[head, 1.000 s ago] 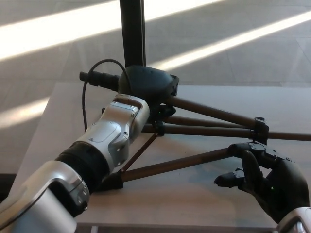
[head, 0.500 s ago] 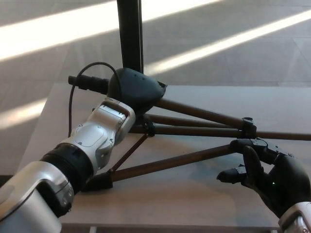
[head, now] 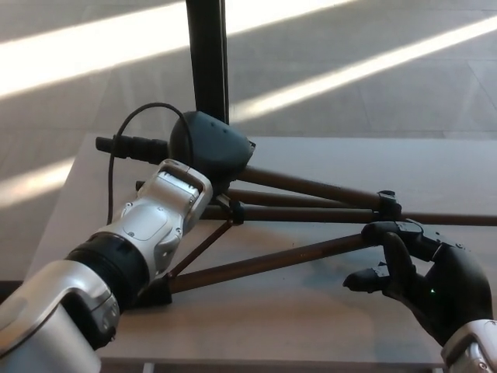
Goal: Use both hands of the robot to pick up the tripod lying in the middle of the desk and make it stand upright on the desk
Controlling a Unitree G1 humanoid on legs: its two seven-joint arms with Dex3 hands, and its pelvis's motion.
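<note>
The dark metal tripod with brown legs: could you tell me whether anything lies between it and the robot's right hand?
Nothing visible does. The right hand sits just beside the dark metal tripod with brown legs, its fingers apart next to the near leg, with only bare grey desk around it.

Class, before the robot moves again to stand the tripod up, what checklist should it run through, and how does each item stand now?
1. Left hand at the tripod's top: not ok, on a leg at the foot end, grip cannot tell.
2. Right hand holding a leg: not ok, fingers apart beside the nearest leg.
3. Legs spread: ok.
4. Tripod upright: not ok, tilted.
5. Desk space beneath: ok.
</note>
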